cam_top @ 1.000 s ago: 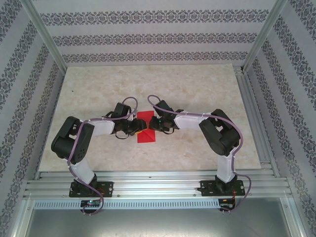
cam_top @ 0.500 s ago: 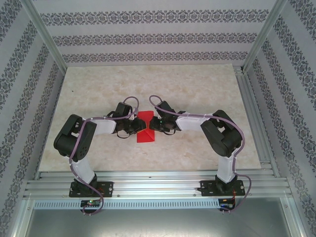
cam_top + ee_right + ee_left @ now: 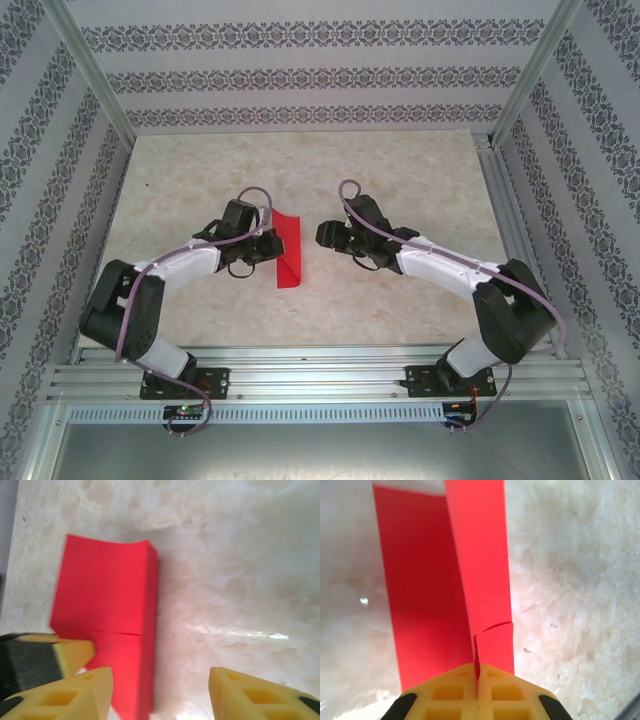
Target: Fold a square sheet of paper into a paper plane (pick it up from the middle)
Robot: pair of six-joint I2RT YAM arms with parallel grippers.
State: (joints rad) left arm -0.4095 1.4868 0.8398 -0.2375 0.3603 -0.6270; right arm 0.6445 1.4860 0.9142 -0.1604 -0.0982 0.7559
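The square sheet of paper [image 3: 290, 252] is bright red and folded lengthwise, lying at the table's middle. In the left wrist view one half of the paper [image 3: 427, 590] lies flat while the other half rises on edge. My left gripper [image 3: 270, 248] is shut midway along that raised half, whose edge is pinched between the yellow pads of my left gripper [image 3: 479, 692]. My right gripper [image 3: 325, 236] is open, a short way right of the sheet and apart from it. The right wrist view has the paper [image 3: 105, 595] ahead and to the left of my right gripper [image 3: 160, 690].
The marble-patterned tabletop [image 3: 400, 180] stretches around the sheet. An aluminium rail [image 3: 510, 230] runs along the right side, and patterned walls stand behind and at both sides. The left gripper's yellow fingertip [image 3: 70, 652] shows at the left of the right wrist view.
The left gripper has closed on the paper's fold. The right gripper has opened, let go of the sheet and drawn back to the right. The paper now looks narrower, with one half raised.
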